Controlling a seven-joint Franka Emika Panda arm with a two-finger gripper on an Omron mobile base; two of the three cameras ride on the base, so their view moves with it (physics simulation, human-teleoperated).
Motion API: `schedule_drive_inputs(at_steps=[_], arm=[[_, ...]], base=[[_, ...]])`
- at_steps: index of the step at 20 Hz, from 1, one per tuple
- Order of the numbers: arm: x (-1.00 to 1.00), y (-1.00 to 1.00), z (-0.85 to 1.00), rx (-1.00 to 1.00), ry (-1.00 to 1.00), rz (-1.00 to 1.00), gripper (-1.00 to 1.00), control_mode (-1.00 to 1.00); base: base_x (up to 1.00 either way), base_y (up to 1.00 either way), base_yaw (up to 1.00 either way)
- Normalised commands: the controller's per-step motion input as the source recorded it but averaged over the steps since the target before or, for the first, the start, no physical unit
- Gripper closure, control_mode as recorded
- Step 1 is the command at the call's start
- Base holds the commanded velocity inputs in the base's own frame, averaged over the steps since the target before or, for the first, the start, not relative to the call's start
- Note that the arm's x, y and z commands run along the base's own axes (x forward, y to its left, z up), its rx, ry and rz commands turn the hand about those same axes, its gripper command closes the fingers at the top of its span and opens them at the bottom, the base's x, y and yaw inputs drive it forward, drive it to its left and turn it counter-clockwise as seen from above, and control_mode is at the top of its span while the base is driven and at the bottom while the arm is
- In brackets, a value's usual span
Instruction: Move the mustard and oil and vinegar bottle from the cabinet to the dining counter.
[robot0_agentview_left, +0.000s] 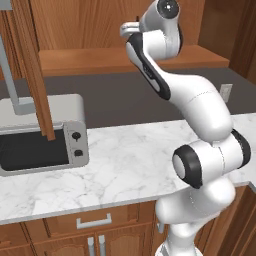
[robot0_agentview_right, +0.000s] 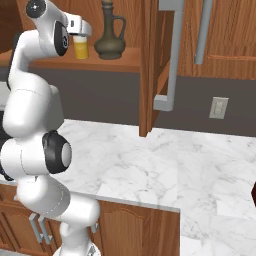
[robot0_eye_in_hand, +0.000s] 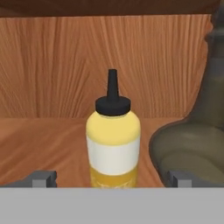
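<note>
The mustard (robot0_eye_in_hand: 113, 140), a small yellow squeeze bottle with a dark pointed nozzle, stands upright on the cabinet's wooden shelf (robot0_agentview_right: 125, 62). In the hand view it is straight ahead of my gripper (robot0_eye_in_hand: 110, 179). The gripper is open, and its fingertips (robot0_eye_in_hand: 41, 178) stand wide apart on either side of the bottle's base without touching it. The oil and vinegar bottle (robot0_agentview_right: 111, 36), a dark round-bellied flask, stands close beside the mustard (robot0_agentview_right: 81, 48), on its right in the hand view (robot0_eye_in_hand: 192, 144). In the right base view my gripper (robot0_agentview_right: 81, 34) reaches the shelf at the mustard. The dining counter is out of view.
An open cabinet door (robot0_agentview_right: 150, 65) with a long grey bar handle (robot0_agentview_right: 170, 55) juts out right of the flask. Another open door (robot0_agentview_left: 35, 65) hangs over the toaster oven (robot0_agentview_left: 42, 135). The marble worktop (robot0_agentview_left: 130, 160) lies below, with a wall outlet (robot0_agentview_right: 218, 107) behind it.
</note>
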Motion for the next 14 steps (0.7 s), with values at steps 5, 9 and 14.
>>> schedule_drive_inputs(at_steps=[5,9,14], arm=[[0.21,0.06,-0.03,0.0,0.05,0.01,-1.0,-1.0],[0.18,0.01,-0.06,0.0,0.01,0.0,-1.0,-1.0],[0.15,0.0,-0.05,0.0,0.0,0.0,-1.0,-1.0]], base=[[0.0,0.0,0.0],[0.0,0.0,0.0],[0.0,0.0,0.0]])
